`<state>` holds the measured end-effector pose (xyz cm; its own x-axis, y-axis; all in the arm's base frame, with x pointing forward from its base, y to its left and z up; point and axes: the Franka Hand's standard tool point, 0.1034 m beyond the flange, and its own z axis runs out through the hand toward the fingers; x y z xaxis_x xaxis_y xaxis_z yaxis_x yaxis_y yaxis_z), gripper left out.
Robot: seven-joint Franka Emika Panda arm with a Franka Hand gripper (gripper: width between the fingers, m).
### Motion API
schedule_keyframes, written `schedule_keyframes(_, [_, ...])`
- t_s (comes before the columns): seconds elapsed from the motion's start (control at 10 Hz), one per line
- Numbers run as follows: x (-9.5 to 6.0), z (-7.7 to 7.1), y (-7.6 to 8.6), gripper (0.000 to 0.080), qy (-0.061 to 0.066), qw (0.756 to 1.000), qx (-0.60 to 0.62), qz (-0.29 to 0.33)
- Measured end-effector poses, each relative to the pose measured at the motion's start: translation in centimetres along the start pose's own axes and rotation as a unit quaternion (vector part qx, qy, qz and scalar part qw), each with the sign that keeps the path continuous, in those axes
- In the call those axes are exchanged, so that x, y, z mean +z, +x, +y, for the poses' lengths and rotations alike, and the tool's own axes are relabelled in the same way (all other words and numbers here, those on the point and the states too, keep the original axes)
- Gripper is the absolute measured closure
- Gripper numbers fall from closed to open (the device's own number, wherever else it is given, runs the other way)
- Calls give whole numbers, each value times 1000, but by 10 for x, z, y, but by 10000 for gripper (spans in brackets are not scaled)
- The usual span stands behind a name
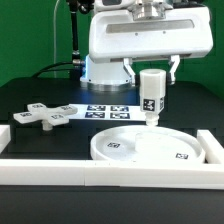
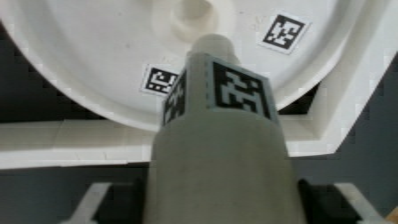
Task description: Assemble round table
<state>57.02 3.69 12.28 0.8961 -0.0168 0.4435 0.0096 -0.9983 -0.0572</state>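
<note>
**Black table, green backdrop: leg held upright over the disc**

A black table (image 1: 60,135) is seen in front of a green backdrop (image 1: 30,40), and it is edged by white border rails (image 1: 60,168) along the front and on the exterior view's right. The marker board (image 1: 108,108) lies flat on the table behind the disc, close to the base of the white arm (image 1: 130,35).

The disc (image 1: 130,158) (image 2: 107,60) is laid flat on the table, rim upward, just inside the front rail and toward the exterior view's right. Two small square tags (image 1: 181,156) (image 2: 285,30) are seen on its inner face. Its raised hub (image 1: 150,128) (image 2: 199,15) sits at the centre.

The leg (image 1: 151,95) (image 2: 222,140) is held upright in the gripper (image 1: 151,78), directly over the hub. The fingers are closed on the leg's upper end and pinch it from both sides. Tags are carried on the leg's side. Its narrow lower end is still a little above the hub. In the wrist view the leg fills the middle of the picture and runs along its length toward the hub.

The cross-shaped foot (image 1: 45,116) is left lying flat on the table, well apart from the disc, toward the exterior view's left. It is touched by nothing.
</note>
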Motion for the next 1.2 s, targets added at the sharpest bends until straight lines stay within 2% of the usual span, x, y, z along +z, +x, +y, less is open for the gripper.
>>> schedule_keyframes(0.3, [2,0,-2,390,0,1000,0,-2])
schedule_keyframes(0.5, [10,-1,-9,390,0,1000,-8,-8])
schedule_keyframes(1.2, [23,5,-15,390,-1,1000,-8,-18])
